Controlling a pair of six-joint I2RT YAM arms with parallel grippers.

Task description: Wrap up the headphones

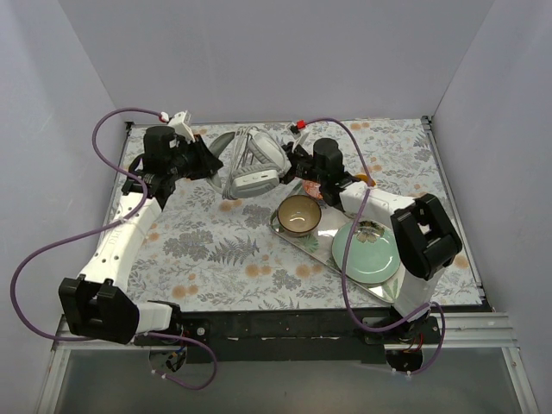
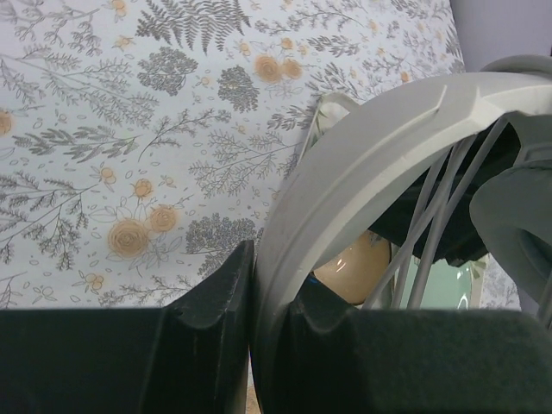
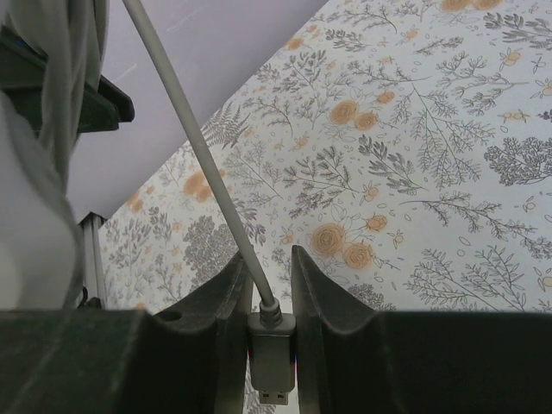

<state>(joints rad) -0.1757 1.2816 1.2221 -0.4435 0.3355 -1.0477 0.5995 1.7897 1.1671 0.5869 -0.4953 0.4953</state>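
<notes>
The light grey headphones (image 1: 250,164) are held up at the back middle of the table, with several turns of thin grey cable (image 2: 431,216) over the headband (image 2: 362,164). My left gripper (image 1: 210,159) is shut on the headband, which fills the gap between its fingers (image 2: 216,302) in the left wrist view. My right gripper (image 1: 296,162) is shut on the cable's USB plug (image 3: 273,358); the cable (image 3: 198,147) runs taut from it up to the headphones (image 3: 34,198) at the left.
A cream-white tray (image 1: 310,246) at the right middle holds a tan bowl (image 1: 299,214) and a green plate (image 1: 366,250). The bowl (image 2: 354,267) shows behind the headband in the left wrist view. Light grey walls stand close behind and at both sides.
</notes>
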